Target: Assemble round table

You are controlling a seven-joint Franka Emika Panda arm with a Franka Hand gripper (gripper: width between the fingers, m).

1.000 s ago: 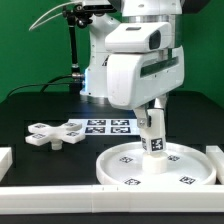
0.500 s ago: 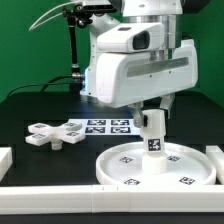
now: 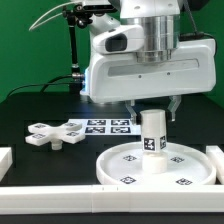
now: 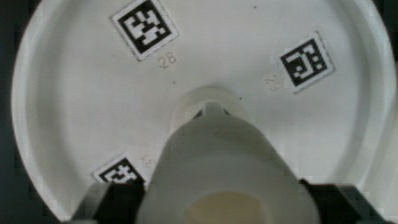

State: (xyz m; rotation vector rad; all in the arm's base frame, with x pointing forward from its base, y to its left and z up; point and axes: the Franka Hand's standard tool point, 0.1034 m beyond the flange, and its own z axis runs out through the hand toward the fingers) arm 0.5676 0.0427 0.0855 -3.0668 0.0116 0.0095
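The large rimmed round disc [image 3: 112, 172] lies flat at the front of the black table, tags up. The short thick cylinder leg [image 3: 152, 135] stands upright on its centre. My gripper [image 3: 153, 112] is straight above the leg, one finger on each side of the leg's top, shut on it. In the wrist view the leg [image 4: 222, 160] fills the middle between my dark fingers [image 4: 111, 200], the gripper [image 4: 222, 208] is at its top end, and the disc [image 4: 107, 90] spreads behind it. The cross-shaped base [image 3: 45, 133] lies loose towards the exterior view's left.
The marker board [image 3: 105, 125] lies flat behind the disc. White border rails run along the front [image 3: 60, 197], at the exterior view's right [image 3: 217, 155] and left [image 3: 4, 158]. A black stand with cables [image 3: 72, 50] rises at the back.
My hand has turned about its vertical axis, so its broad face now faces the exterior camera. The leg still stands upright on the disc's centre.
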